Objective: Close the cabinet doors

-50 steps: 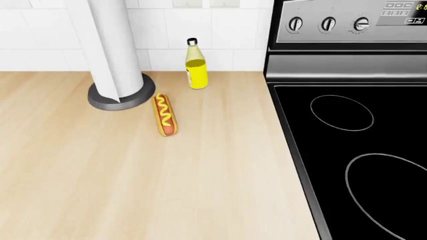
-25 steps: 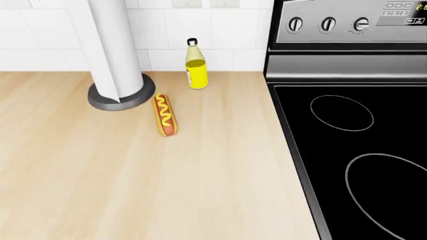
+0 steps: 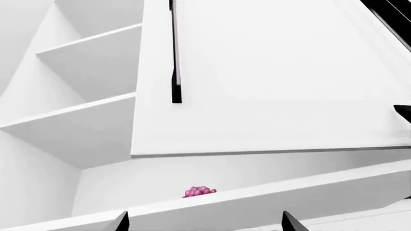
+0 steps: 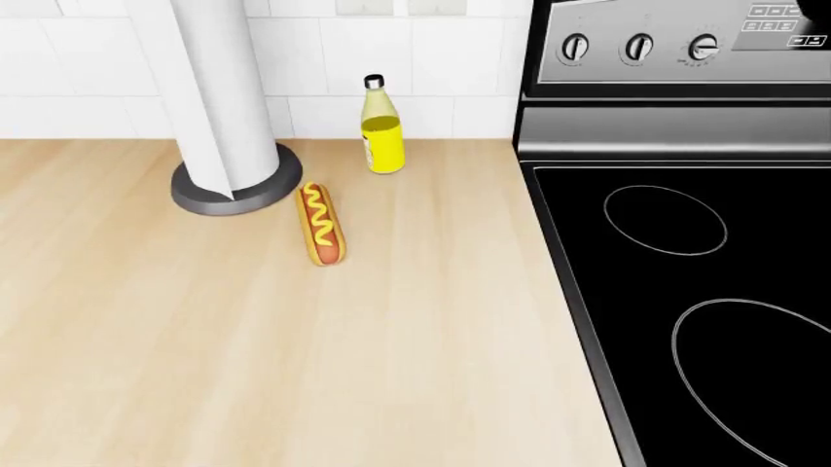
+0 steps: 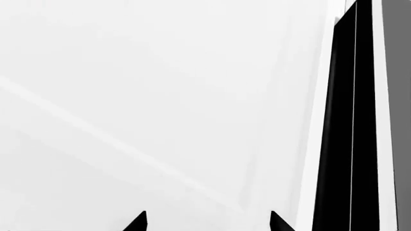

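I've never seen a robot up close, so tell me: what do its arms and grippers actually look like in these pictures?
Very little shows. The head view has no arm in it at all. Each wrist view catches only two dark, pointed fingertips at the picture's edge: the left gripper and the right gripper. They look black and wedge-shaped, tapering to points. No cables, markings or arm links are visible.

Black pointed hand fingertips (image 3: 122, 222)

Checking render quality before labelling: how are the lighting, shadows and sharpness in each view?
Head view: sharp, evenly lit, soft shadow beside the hot dog. Left wrist view: crisp, shelves shaded grey. Right wrist view: nearly washed-out white cabinet door, little detail.
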{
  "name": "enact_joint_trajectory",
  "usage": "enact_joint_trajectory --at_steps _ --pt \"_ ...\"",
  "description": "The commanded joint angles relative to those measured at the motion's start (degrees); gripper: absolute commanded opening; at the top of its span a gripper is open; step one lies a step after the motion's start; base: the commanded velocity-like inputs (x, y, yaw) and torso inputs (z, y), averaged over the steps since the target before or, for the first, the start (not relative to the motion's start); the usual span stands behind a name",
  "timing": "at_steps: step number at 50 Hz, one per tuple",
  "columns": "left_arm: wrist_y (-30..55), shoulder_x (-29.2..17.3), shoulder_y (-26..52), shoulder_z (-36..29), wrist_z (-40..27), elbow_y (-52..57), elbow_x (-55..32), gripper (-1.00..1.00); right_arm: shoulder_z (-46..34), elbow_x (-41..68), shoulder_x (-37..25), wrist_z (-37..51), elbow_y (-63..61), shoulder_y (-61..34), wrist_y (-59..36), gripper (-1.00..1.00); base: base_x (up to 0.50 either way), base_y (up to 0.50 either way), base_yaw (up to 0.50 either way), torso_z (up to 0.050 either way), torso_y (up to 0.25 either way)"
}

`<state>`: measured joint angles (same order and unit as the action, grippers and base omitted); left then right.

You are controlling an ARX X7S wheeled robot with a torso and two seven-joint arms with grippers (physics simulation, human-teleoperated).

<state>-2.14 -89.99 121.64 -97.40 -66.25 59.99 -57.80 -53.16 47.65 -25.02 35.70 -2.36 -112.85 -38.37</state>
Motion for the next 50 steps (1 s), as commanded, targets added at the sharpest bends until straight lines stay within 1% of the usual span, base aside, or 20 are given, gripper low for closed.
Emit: enact_joint_trajectory --at_steps 1,27,50 --pt "-0.3 0.0 -1.2 0.0 -0.1 0.0 0.9 1.0 -8.6 13.4 1.0 -4.1 16.2 7.8 -0.5 1.0 0.01 0.0 0.0 0.0 0.0" --pt "-1.1 0.0 -3.4 0.1 -0.9 0.0 2.2 1.0 -12.9 8.8 4.0 -6.2 24.1 10.8 0.4 1.0 0.0 0.0 0.0 0.0 0.0" --pt "-1.5 0.0 -4.8 0.5 -1.1 0.0 2.7 1.0 -14.5 6.9 5.0 -7.2 27.5 12.4 1.0 1.0 0.01 0.0 0.0 0.0 0.0"
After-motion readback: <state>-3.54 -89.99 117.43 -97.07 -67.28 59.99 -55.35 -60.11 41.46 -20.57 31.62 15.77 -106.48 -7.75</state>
